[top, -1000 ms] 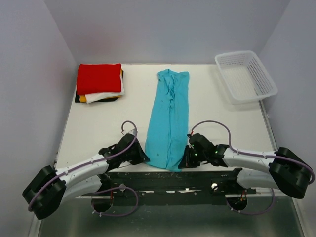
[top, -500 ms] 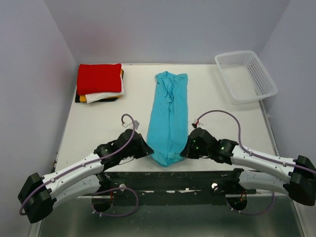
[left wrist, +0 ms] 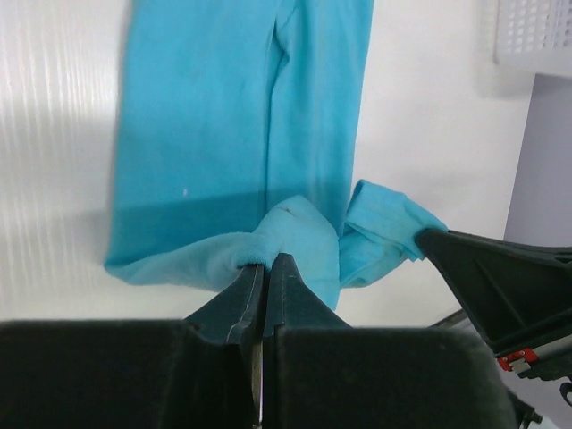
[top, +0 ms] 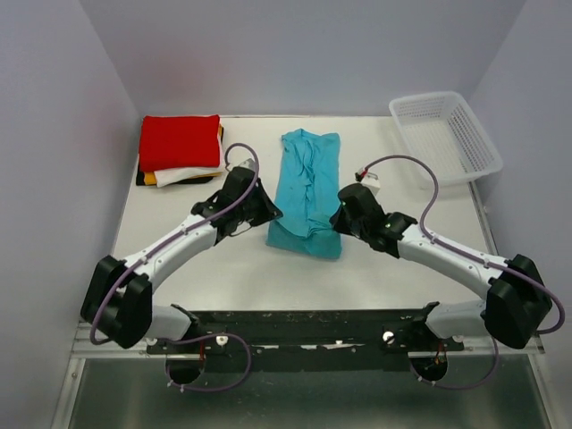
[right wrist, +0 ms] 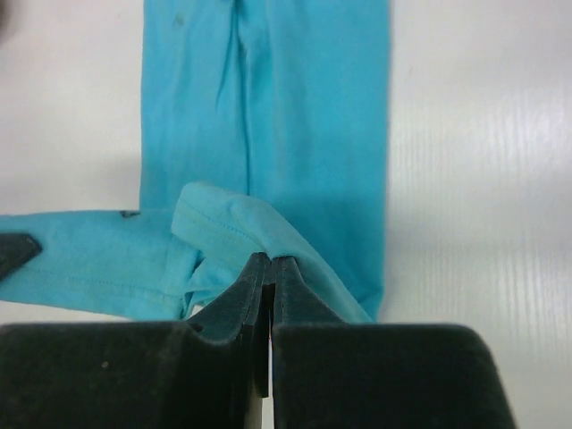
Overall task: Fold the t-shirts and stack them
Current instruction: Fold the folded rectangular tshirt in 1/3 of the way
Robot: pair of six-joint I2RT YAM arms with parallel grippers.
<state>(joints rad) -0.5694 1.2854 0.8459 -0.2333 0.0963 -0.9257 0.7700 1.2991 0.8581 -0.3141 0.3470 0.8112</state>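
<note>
A turquoise-blue t-shirt point(top: 308, 183), folded into a long strip, lies mid-table with its near end lifted and doubled back over itself. My left gripper point(top: 268, 211) is shut on the strip's near left corner point(left wrist: 268, 246). My right gripper point(top: 338, 214) is shut on the near right corner point(right wrist: 259, 237). Both hold the hem above the strip's middle. A stack of folded t-shirts sits at the back left: red point(top: 179, 141) on top, then white point(top: 192, 173), yellow-orange and black edges below.
A white plastic mesh basket point(top: 444, 138) stands at the back right corner. Grey walls close in the table on three sides. The right gripper's black finger shows at the right in the left wrist view point(left wrist: 500, 277).
Both grippers have carried the shirt's near end away from the front edge toward the back, folding the strip over itself. Both arms have stretched out over the table.
</note>
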